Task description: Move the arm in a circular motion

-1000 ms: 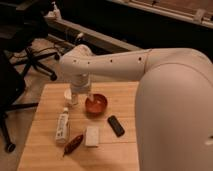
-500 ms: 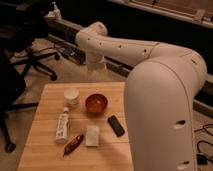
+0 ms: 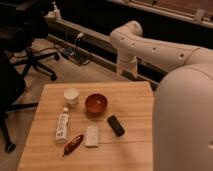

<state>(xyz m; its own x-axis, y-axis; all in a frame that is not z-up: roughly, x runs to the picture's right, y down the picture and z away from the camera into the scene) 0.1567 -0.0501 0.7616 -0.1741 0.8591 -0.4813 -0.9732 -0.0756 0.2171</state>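
The arm [image 3: 165, 50] is a thick cream-white tube with dark screw holes. It fills the right side of the camera view and reaches left to a rounded joint [image 3: 126, 36]. From that joint a short segment hangs down to the gripper [image 3: 128, 70]. The gripper is high above the far part of the wooden table [image 3: 135, 105], right of the table's middle. It is clear of everything on the table.
The table holds a white cup [image 3: 71, 95], a red-brown bowl [image 3: 96, 103], a white bottle [image 3: 62, 126], a red packet [image 3: 73, 143], a white bar [image 3: 92, 136] and a black block [image 3: 116, 125]. A black office chair [image 3: 30, 55] stands left. Cables [image 3: 75, 52] lie on the floor behind.
The arm's end has swung from low over the cup and bowl, up and to the right, still over the table. The things on the table have not moved.
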